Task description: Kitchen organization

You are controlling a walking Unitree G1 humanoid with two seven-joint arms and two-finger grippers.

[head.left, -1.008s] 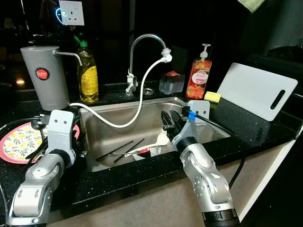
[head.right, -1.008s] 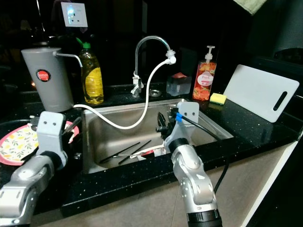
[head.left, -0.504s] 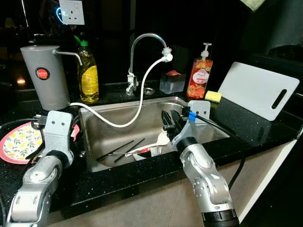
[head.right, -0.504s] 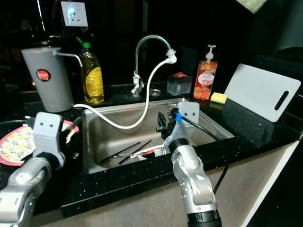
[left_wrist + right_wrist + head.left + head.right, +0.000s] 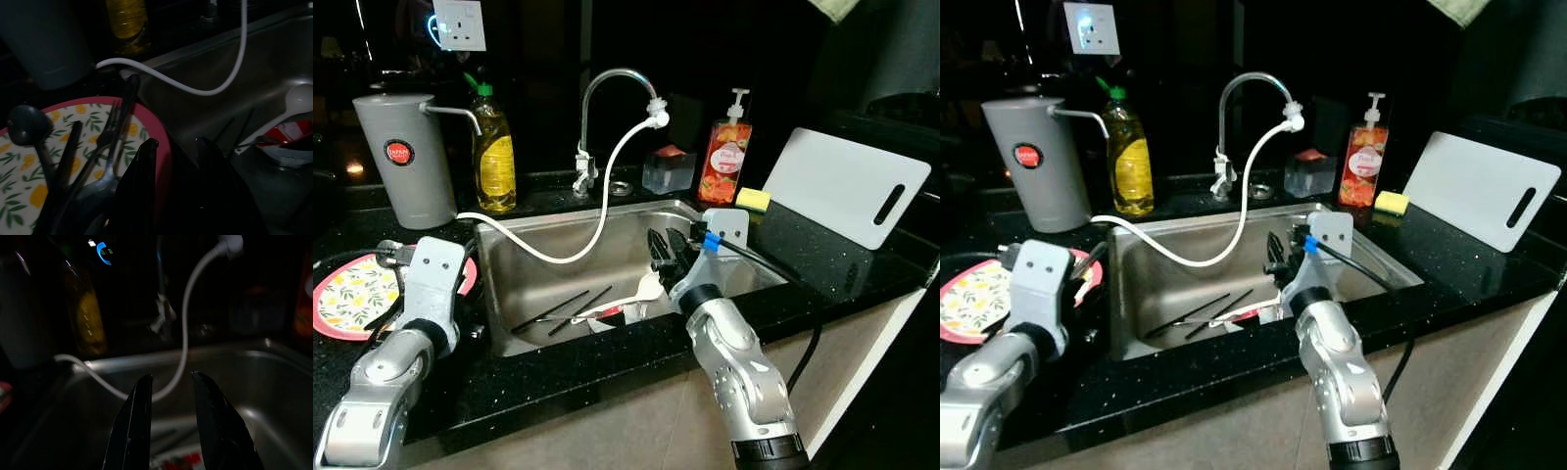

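Black tabletop (image 5: 822, 264) with steel sink (image 5: 607, 259) set in. Right claw (image 5: 170, 382) released, empty, above sink near white spoon (image 5: 641, 292) and chopsticks (image 5: 553, 311) on sink floor. Left claw (image 5: 177, 143) released, empty, at edge of floral plate (image 5: 29, 171) carrying fork (image 5: 105, 142) and dark utensils, left of sink.

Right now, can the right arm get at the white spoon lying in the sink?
Probably yes. The right gripper, fingers open and empty, hangs over the sink just above the white spoon, with nothing between them. The white hose runs further left, out of the way.
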